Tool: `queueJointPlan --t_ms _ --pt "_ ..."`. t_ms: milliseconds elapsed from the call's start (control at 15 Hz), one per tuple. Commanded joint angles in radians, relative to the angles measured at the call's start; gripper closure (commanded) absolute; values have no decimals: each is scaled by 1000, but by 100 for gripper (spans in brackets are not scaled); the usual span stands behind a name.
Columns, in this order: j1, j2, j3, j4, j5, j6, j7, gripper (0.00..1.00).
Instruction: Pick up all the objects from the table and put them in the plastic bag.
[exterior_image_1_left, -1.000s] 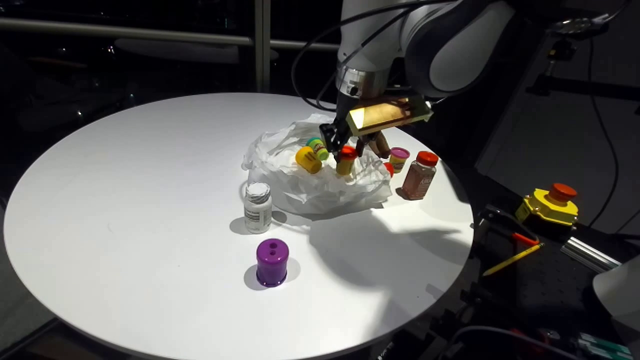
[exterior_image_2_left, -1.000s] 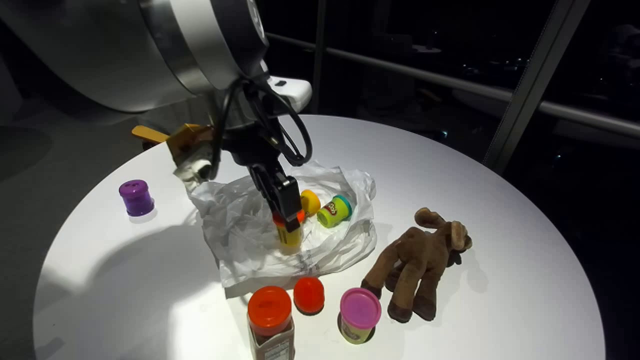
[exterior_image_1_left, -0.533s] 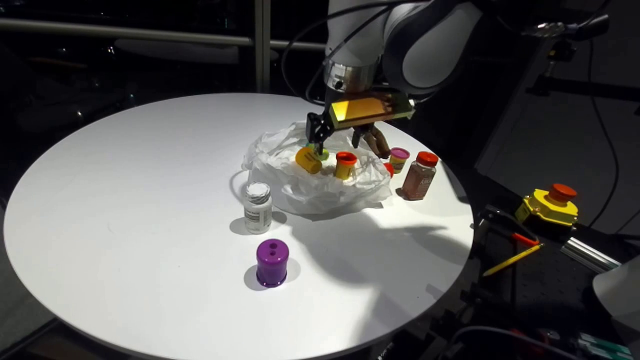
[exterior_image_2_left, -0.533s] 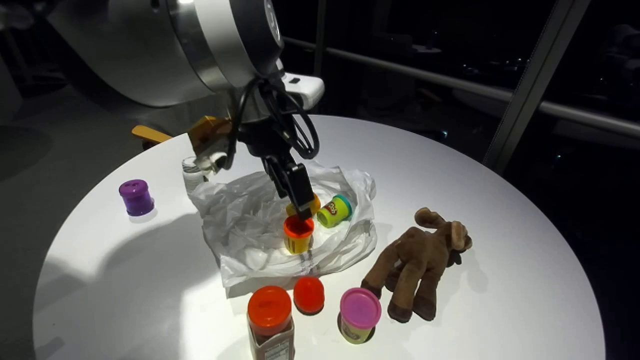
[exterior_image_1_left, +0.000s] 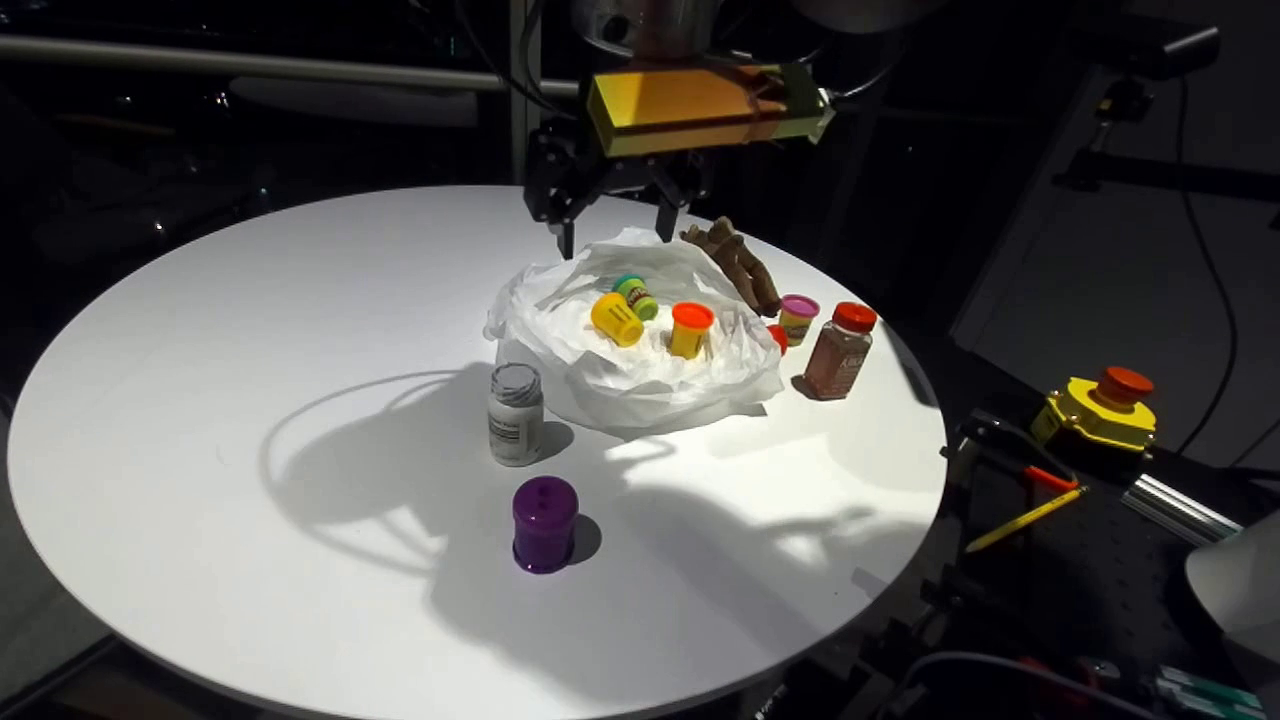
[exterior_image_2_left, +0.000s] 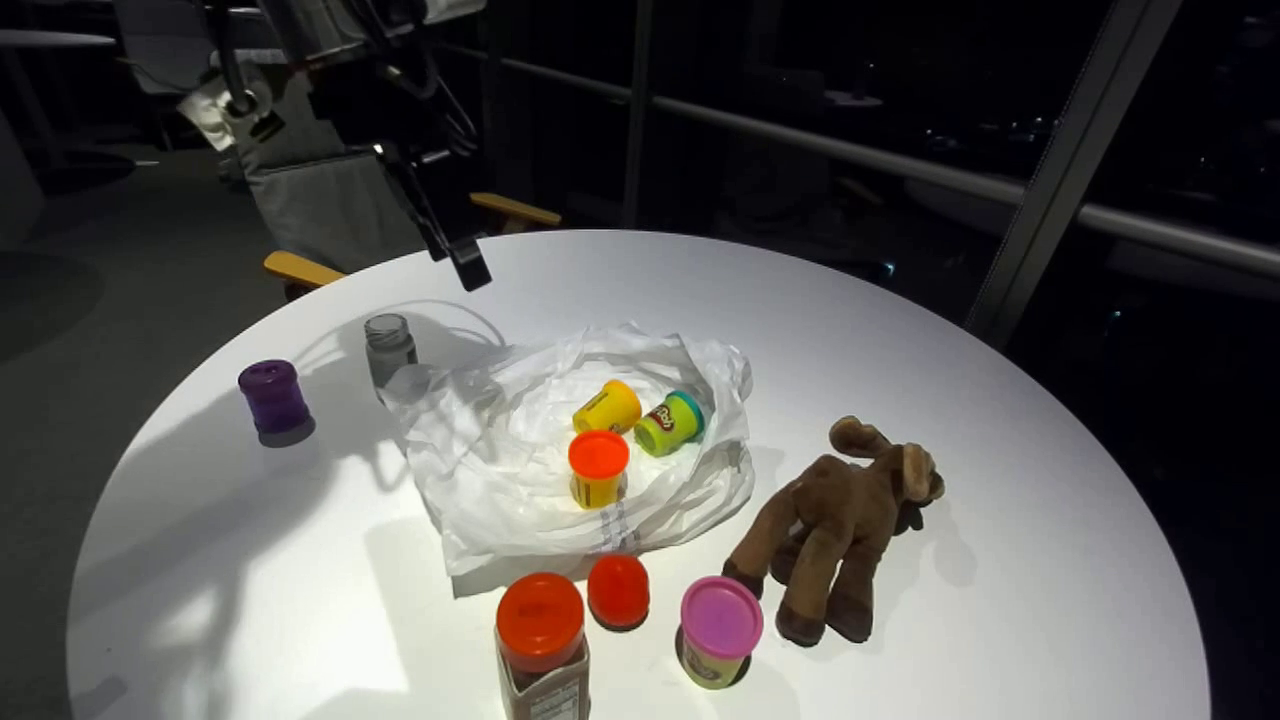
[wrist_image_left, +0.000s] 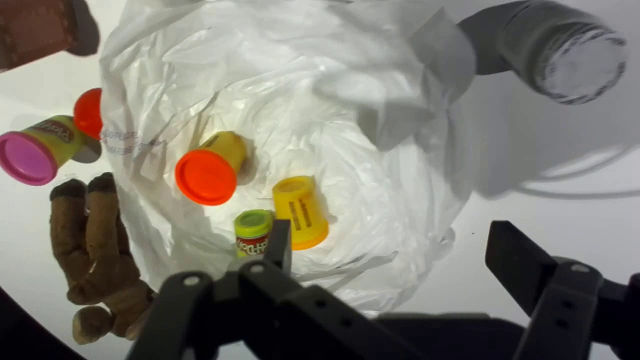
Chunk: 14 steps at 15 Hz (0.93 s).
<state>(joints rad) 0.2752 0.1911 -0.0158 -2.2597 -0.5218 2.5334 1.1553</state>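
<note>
The white plastic bag (exterior_image_2_left: 480, 430) lies spread on the table. Within it an orange-lidded yellow tub (exterior_image_2_left: 597, 482) stands upright, near a tipped yellow tub (wrist_image_left: 300, 212) and a tipped green tub (exterior_image_2_left: 668, 425). Around the bag are a white bottle (exterior_image_1_left: 516, 430), a purple container (exterior_image_1_left: 545, 530), a red-lidded jar (exterior_image_1_left: 838, 358), a pink-lidded tub (exterior_image_2_left: 715, 640), a round red object (exterior_image_2_left: 618, 592) and a brown plush animal (exterior_image_2_left: 840, 510). High above the bag's far side in an exterior view, my gripper (exterior_image_1_left: 617, 230) hangs open, nothing between its fingers. In the wrist view one finger partly hides the green tub.
The round white table (exterior_image_1_left: 300, 560) ends in a curved edge. Beside it, a dark surface carries a yellow box with a red button (exterior_image_1_left: 1100, 410) and a yellow pencil (exterior_image_1_left: 1027, 520). A chair (exterior_image_2_left: 320, 215) stands behind the table.
A second ago my gripper was down at the orange-lidded tub. It has opened, left the tub standing in the bag, and risen well above and away from it.
</note>
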Motion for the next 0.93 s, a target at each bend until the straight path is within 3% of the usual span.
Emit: queueJointPlan --t_ms 0,333,867 --pt "-7 40 65 65 95 -4 -23 0" --pt "-5 138 103 124 229 27 -67 0" --pt "-7 276 103 191 397 74 -194 0"
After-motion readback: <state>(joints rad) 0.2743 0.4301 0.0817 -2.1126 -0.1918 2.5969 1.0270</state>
